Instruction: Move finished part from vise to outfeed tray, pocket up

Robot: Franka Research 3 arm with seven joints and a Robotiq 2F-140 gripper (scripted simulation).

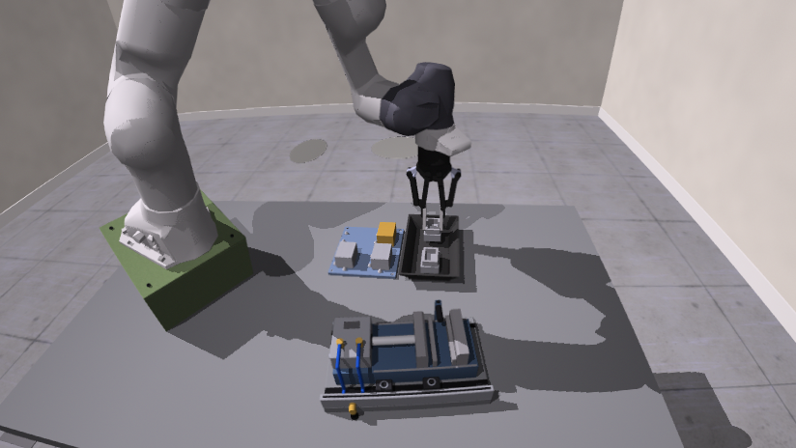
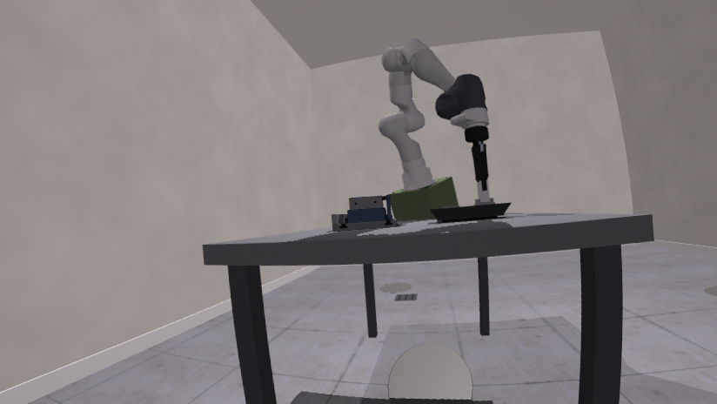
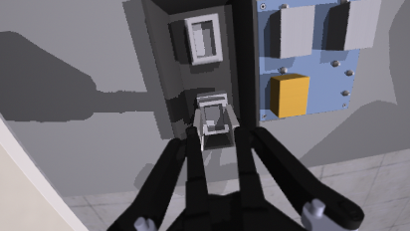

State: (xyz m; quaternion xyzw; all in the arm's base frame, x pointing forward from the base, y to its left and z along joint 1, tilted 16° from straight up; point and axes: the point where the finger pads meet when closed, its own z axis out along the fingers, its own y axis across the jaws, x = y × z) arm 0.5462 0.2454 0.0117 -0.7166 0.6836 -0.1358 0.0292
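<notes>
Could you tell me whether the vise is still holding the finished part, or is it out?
Out. The vise shows a bare gap between its jaws; the claw is shut on the part over the outfeed tray.

White arm – dark wrist, black linkage
</notes>
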